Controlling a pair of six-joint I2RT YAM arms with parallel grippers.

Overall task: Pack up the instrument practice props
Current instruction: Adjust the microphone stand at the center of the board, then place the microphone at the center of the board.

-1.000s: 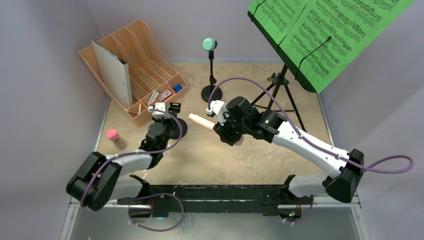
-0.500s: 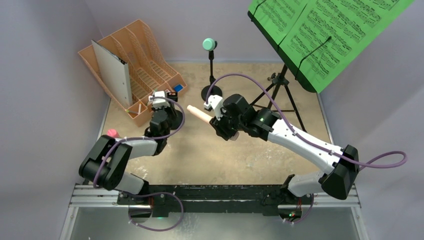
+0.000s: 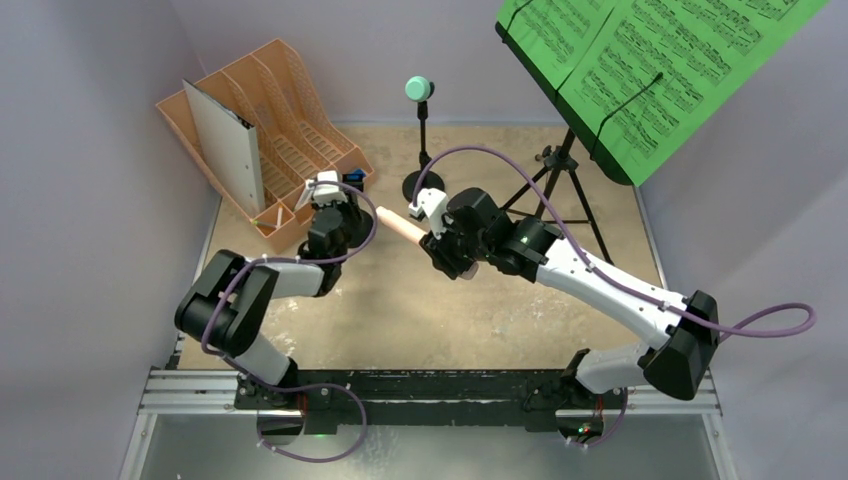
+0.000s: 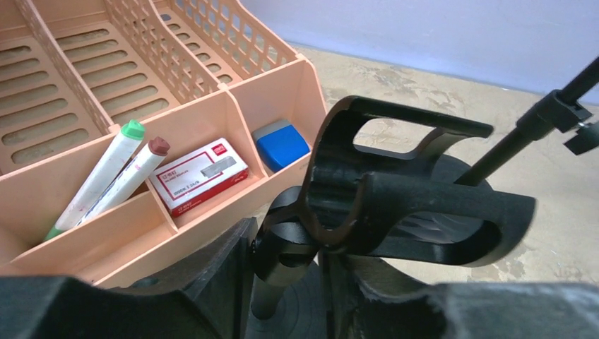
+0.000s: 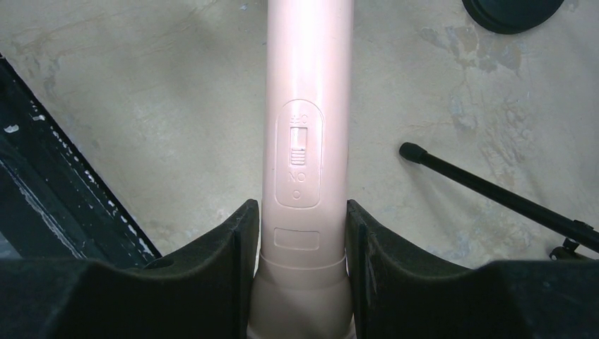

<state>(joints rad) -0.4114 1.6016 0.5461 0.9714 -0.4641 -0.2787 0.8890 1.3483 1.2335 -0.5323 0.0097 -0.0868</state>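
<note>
Snugly, right pincer (image 5: pixel 300 215) clamps the smooth cylindrical pink microphone (image 5: pixel 307 85); left pincer (image 4: pixel 289 296) straddles a black clip pole (image 4: pixel 279 247), closure unclear.

Robot lab test cell: lilac partition walls (image 3: pixel 90 200) box in a stained tabletop (image 3: pixel 430 310); black mounting rail (image 3: pixel 440 385) along near edge; green sheet-music pages (image 3: pixel 660 60) and orange file rack (image 3: pixel 290 90) staged at far corners.

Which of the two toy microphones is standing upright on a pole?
The teal-headed microphone, clipped upright on the far pole. The other, pale pink microphone lies sideways, clamped in the right gripper.
</note>
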